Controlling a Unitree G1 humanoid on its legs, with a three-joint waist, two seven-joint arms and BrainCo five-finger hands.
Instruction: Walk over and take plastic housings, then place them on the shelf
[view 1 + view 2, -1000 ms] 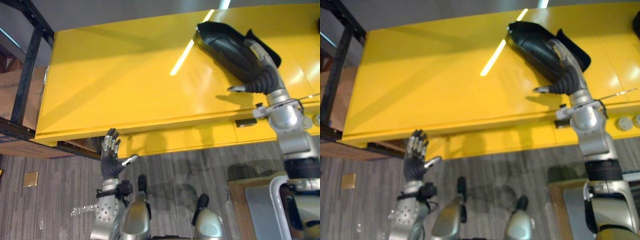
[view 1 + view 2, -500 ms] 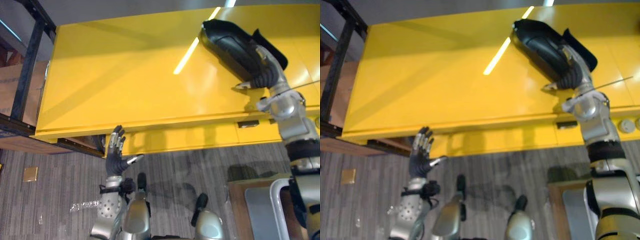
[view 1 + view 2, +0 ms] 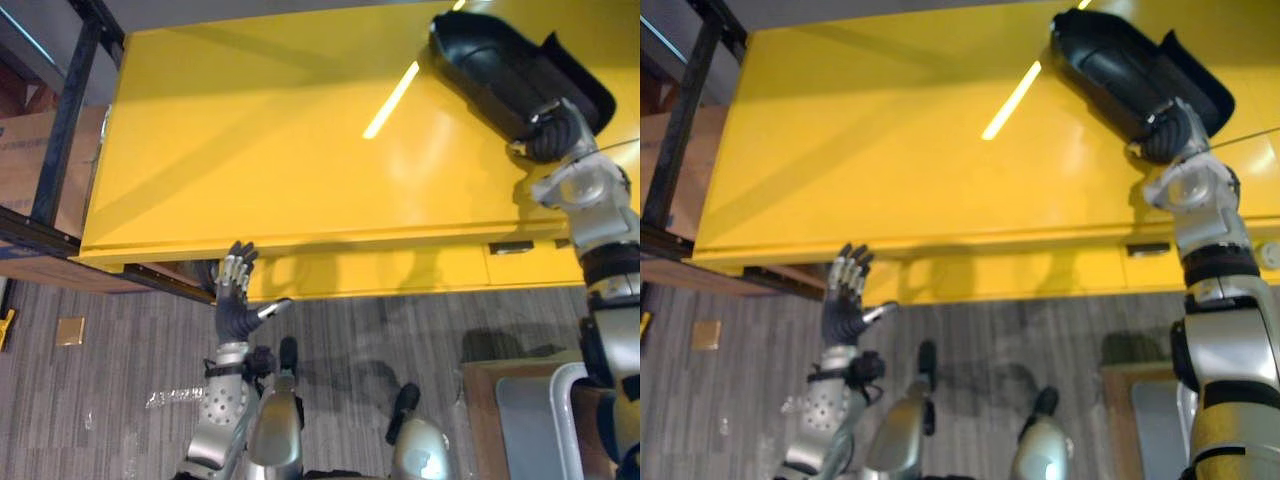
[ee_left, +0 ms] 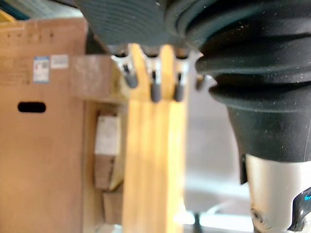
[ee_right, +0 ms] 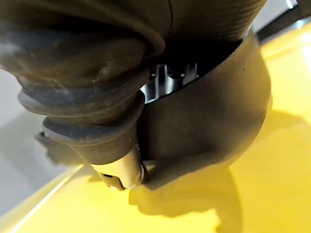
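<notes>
Though half-hidden, right hand [image 3: 556, 131] apparently nearly closed

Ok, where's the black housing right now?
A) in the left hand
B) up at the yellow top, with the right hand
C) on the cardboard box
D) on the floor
B: the black housing is at the far side of the yellow top with the right hand at its near end. The left hand is open and holds nothing, down by the top's front edge.
</notes>
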